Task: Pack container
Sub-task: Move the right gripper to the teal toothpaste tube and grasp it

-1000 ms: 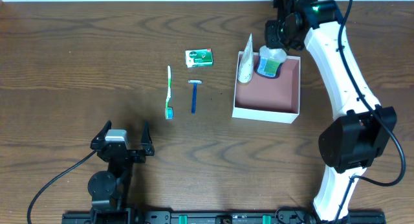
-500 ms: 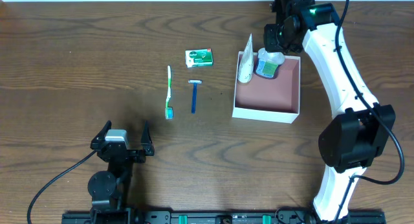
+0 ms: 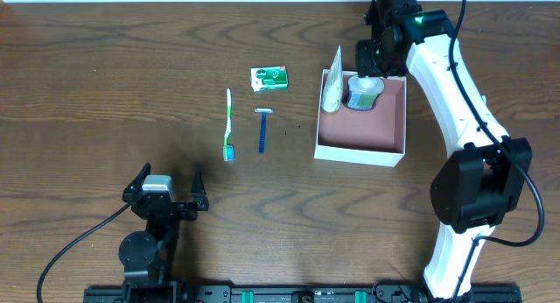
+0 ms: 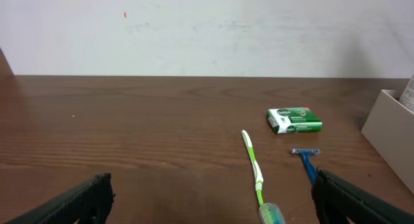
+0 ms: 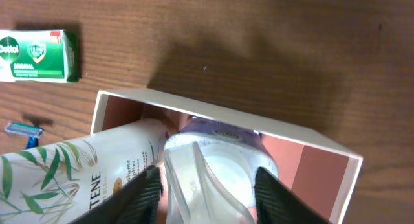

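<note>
The container (image 3: pixel 372 126), a white box with a pink-brown inside, sits at the back right. A white tube (image 3: pixel 332 84) leans on its left wall. Beside the tube, at the box's far edge, stands a clear-capped bottle (image 3: pixel 360 95). My right gripper (image 3: pixel 369 66) hovers right over it. In the right wrist view the gripper (image 5: pixel 207 179) is open, its fingers (image 5: pixel 145 195) standing either side of the bottle's cap (image 5: pixel 220 169) with small gaps. My left gripper (image 3: pixel 168 176) rests open near the front left, with nothing between its fingers.
On the table left of the container lie a green-and-white soap packet (image 3: pixel 270 77), a green toothbrush (image 3: pixel 229 123) and a blue razor (image 3: pixel 262 130). The left wrist view shows the toothbrush (image 4: pixel 252 166) and razor (image 4: pixel 305 158) ahead, and the container's wall (image 4: pixel 388 123) at far right.
My right gripper's jaws have spread apart off the bottle, which now stands in the container. The left arm has not moved.
</note>
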Controlling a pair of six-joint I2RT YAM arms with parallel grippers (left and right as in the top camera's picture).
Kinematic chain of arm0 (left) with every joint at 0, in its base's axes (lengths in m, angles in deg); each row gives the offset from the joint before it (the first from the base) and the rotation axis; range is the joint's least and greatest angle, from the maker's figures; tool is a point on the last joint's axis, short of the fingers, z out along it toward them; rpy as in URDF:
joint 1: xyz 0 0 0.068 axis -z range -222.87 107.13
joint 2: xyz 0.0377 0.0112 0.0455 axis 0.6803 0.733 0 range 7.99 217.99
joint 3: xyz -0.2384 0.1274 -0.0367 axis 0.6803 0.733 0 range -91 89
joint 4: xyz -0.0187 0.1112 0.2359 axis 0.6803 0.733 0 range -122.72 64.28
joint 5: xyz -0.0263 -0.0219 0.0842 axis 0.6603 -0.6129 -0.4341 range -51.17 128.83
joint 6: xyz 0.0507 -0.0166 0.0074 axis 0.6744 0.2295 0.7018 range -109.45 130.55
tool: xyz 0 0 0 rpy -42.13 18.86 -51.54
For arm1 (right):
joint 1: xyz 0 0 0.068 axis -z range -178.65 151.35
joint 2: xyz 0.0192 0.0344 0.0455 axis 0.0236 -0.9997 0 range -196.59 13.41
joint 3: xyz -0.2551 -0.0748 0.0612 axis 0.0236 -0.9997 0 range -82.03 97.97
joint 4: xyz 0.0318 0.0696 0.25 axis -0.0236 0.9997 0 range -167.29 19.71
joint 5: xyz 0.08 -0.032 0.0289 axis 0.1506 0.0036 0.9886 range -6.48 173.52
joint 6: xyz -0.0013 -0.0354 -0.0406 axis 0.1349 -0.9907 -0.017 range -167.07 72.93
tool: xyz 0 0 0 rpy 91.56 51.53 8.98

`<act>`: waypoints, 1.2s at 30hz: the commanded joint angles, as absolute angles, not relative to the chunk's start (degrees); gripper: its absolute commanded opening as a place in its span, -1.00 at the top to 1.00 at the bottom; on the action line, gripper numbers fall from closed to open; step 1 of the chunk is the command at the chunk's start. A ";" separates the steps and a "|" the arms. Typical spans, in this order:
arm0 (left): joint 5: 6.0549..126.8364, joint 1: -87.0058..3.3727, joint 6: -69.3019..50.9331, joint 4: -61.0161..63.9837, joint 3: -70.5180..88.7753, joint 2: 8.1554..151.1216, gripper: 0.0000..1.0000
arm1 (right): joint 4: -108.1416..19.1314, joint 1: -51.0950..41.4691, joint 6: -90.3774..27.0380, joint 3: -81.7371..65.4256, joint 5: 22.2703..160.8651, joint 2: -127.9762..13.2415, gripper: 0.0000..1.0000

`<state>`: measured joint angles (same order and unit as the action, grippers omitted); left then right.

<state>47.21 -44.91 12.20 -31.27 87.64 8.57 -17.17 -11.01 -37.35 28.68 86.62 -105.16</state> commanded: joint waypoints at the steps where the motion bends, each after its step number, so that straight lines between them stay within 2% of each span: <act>1: 47.39 -44.71 12.16 -29.78 88.78 8.22 -0.96 | -17.39 -11.58 -37.75 28.75 86.97 -104.63 -0.13; 6: 47.39 -44.71 12.16 -29.78 88.78 8.22 -0.96 | -17.26 -11.58 -37.77 29.10 86.97 -104.57 -0.30; 12: 47.39 -44.71 12.16 -29.78 88.78 8.22 -0.96 | -14.07 -11.40 -37.96 35.39 86.94 -103.72 -0.36; 19: 47.39 -44.71 12.16 -29.78 88.78 8.22 -0.96 | -4.41 -9.24 -37.96 50.45 86.35 -100.61 -0.64; 23: 47.39 -44.71 12.16 -29.78 88.78 8.22 -0.96 | 0.86 -6.48 -37.94 56.38 80.28 -99.17 -0.84; 27: 47.39 -44.71 12.16 -29.78 88.78 8.22 -0.96 | 4.47 -3.01 -37.94 56.75 78.38 -98.56 -0.89; 29: 47.39 -44.71 12.16 -29.78 88.78 8.22 -0.96 | 6.26 -1.24 -37.92 56.55 78.36 -98.64 -0.98; 36: 47.39 -44.71 12.16 -29.78 88.78 8.22 -0.96 | 6.98 3.37 -37.16 56.51 78.77 -98.69 -0.98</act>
<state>47.21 -44.91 12.20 -31.27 87.64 8.57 7.09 2.08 -37.66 56.53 79.62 -98.34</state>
